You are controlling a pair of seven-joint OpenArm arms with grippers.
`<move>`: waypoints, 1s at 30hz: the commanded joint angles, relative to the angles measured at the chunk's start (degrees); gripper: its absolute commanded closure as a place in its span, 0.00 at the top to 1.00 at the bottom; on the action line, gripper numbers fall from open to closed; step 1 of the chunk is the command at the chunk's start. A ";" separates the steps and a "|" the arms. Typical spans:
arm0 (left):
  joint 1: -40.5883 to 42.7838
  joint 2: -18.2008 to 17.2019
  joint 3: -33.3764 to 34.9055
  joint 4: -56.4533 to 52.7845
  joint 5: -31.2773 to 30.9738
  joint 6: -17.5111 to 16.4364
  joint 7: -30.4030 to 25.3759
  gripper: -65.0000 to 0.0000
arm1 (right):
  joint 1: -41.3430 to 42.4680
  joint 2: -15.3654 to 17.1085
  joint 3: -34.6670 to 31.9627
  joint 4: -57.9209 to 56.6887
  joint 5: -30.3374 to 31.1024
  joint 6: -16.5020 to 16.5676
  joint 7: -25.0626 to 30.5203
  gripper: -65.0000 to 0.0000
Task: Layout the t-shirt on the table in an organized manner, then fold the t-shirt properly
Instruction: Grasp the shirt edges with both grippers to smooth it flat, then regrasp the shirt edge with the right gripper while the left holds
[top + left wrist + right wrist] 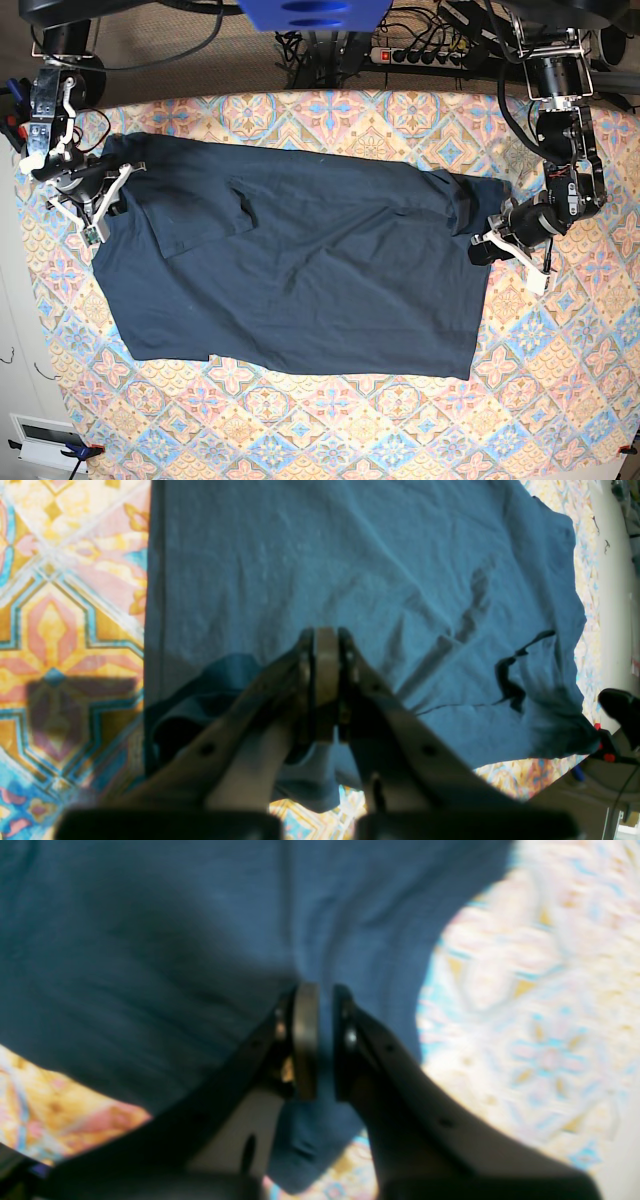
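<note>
The dark navy-teal t-shirt [300,270] lies spread across the tile-patterned table [350,420], with a folded flap near its upper left and some wrinkles. My left gripper [478,248] sits at the shirt's right edge. In the left wrist view this gripper [326,635] is shut, with a bunched fold of the t-shirt [350,555] lying on the table below its tips. At the shirt's left edge is my right gripper [112,195]. In the right wrist view that gripper [325,1040] has its jaws nearly together, with a strip of t-shirt [150,940] between them, over the table [540,990].
A power strip [420,55] and cables lie beyond the table's far edge. Both arm bases stand at the back corners. A pale floor strip runs along the left side, with a small white device [45,435] at lower left. Patterned cloth [60,605] shows beside the shirt.
</note>
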State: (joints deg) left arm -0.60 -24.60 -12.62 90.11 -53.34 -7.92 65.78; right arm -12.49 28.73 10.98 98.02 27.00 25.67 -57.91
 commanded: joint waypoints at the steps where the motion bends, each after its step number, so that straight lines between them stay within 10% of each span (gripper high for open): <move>1: -0.85 -0.67 -0.43 0.84 -0.77 -0.30 -0.77 0.00 | 0.84 1.55 0.23 1.10 0.03 -0.22 0.99 0.08; 9: -0.94 -0.59 -0.08 0.84 -0.77 -0.30 -0.86 0.00 | -1.00 1.47 0.05 0.84 0.03 -0.22 -3.85 0.44; 25: -0.85 -0.59 0.01 0.84 -0.77 -0.30 -0.86 0.00 | -1.09 1.38 -9.71 1.10 0.03 -0.22 -3.58 0.00; 30: -0.76 -0.59 -0.08 0.84 -0.77 -0.30 -0.86 0.00 | -1.18 1.47 -4.79 3.21 0.03 -0.22 -3.41 0.01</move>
State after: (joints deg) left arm -0.60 -24.45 -12.45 90.06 -53.17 -7.81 65.78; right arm -14.31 28.91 5.48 100.03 26.92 25.45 -62.28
